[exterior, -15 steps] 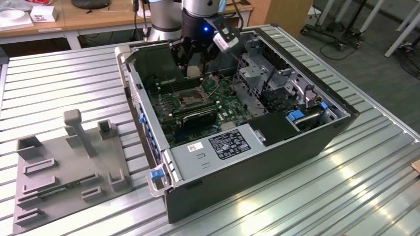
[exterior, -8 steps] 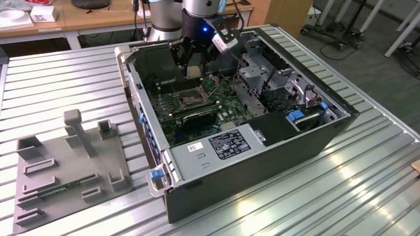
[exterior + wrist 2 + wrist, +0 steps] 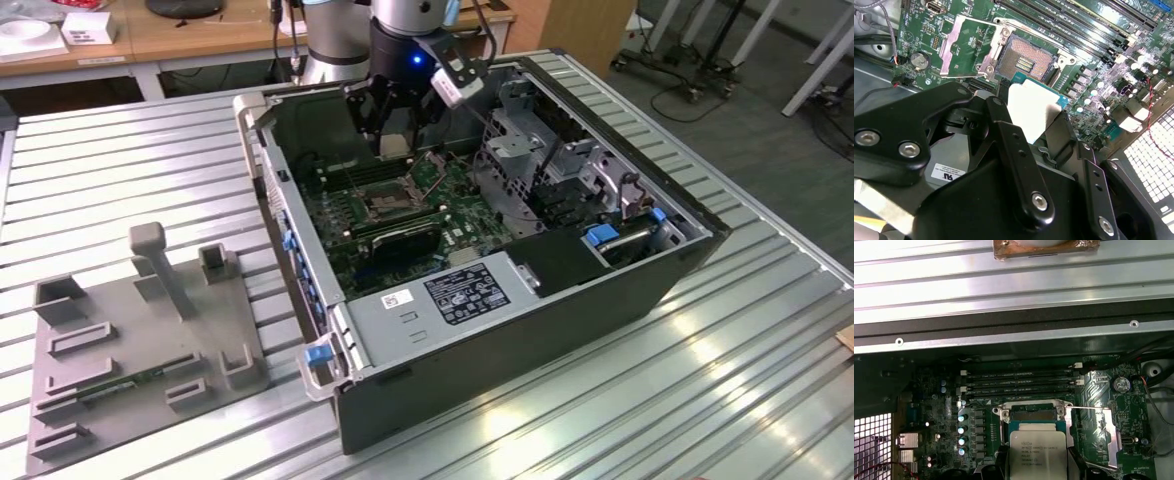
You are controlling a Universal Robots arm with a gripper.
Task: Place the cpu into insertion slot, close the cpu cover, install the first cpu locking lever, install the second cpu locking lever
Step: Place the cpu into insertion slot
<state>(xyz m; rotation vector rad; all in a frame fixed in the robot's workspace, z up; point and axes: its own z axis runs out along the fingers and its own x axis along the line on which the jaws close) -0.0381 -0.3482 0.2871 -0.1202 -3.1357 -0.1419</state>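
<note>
My gripper hangs inside the open computer case, shut on the cpu. In both wrist views the cpu is a flat silver-grey square on a green base, pinched at two opposite edges by black fingers. It hovers a little above and just short of the insertion slot, a dark square socket with a silver rim on the green board, with nothing in it. The cpu cover is swung open and stands tilted up beside the socket. A thin wire lever runs along the cover's edge.
Long black memory slots lie just beyond the socket, near the case's metal wall. A drive cage and power supply stand in the case. A grey fixture plate lies on the slatted table at the exterior view's left.
</note>
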